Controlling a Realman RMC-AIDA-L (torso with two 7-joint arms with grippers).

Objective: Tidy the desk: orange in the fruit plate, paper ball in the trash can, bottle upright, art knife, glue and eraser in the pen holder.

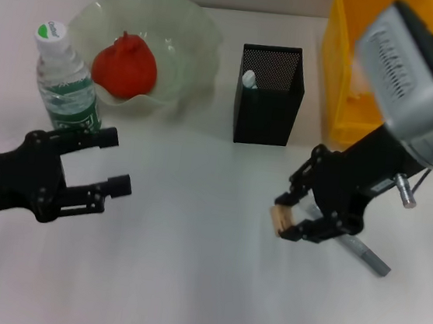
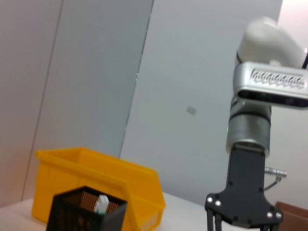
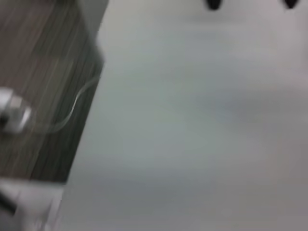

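On the desk the orange [image 1: 125, 63] sits in the fruit plate [image 1: 194, 30] and the bottle [image 1: 67, 80] stands upright, while the right gripper [image 1: 291, 217] pinches the eraser [image 1: 280, 218] short of the pen holder [image 1: 269, 94], left gripper [image 1: 115, 163] spread.

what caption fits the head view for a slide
Right hand grips the tiny tan eraser above the white desk, near the black mesh pen holder.
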